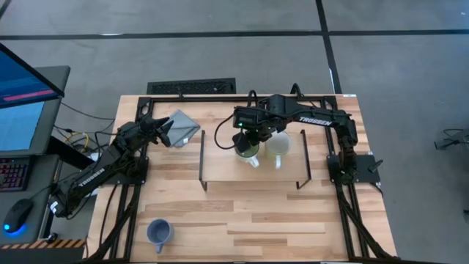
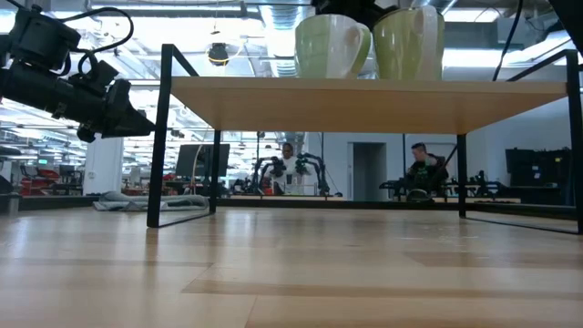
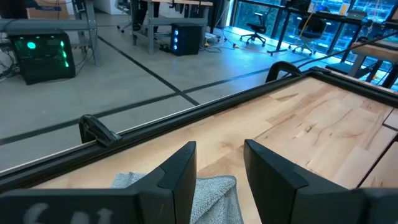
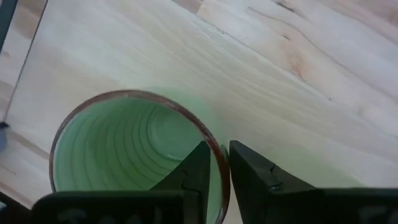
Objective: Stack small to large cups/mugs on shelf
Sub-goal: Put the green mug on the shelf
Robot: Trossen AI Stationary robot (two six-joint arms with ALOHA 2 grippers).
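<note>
The green mug (image 1: 247, 149) stands upright on the shelf (image 1: 220, 167), and the cream-white mug (image 1: 278, 147) stands right beside it on the side toward the table's right. In the low view both bases, green mug (image 2: 330, 46) and cream mug (image 2: 407, 43), rest on the shelf board (image 2: 364, 100). The blue mug (image 1: 159, 232) sits on the tabletop near the near-left corner. My right gripper (image 1: 253, 139) is over the green mug and shut on it. My left gripper (image 1: 167, 128) hovers open above the folded grey cloth (image 1: 183, 126). My right gripper (image 4: 219, 165) holds the green mug by its rim (image 4: 217, 148). One finger (image 4: 198, 169) is inside the mug and the other (image 4: 255, 175) outside, pinching the wall between them. The fingers come from above, pointing down. The mug stands upright with its base on the shelf.
The shelf's thin black wire legs (image 1: 203, 158) stand on the tabletop, and a black frame (image 3: 186, 109) runs along the table's edges. The grey cloth (image 3: 211, 193) lies under my left gripper (image 3: 221, 168). Open wood lies between the shelf and the blue mug.
</note>
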